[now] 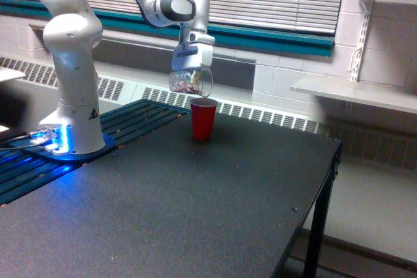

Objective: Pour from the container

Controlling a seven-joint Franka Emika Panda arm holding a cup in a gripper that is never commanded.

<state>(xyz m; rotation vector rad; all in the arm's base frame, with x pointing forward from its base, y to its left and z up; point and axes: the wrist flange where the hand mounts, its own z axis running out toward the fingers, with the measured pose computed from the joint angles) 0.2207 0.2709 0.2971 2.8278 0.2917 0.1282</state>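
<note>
The container [190,81] is a small clear plastic cup with pinkish-brown bits showing inside. It lies tipped on its side in the air, its open mouth facing the exterior view's right. My gripper [188,69] is shut on it from above. A red plastic cup [202,119] stands upright on the black table [195,206], just below and slightly right of the container's mouth. A small gap separates the container from the red cup's rim.
The arm's white base [71,135] stands at the exterior view's left on a dark slatted platform [140,118]. Behind are a radiator grille, a window with blinds and a wall shelf [355,92] at right. The table edge drops off at right.
</note>
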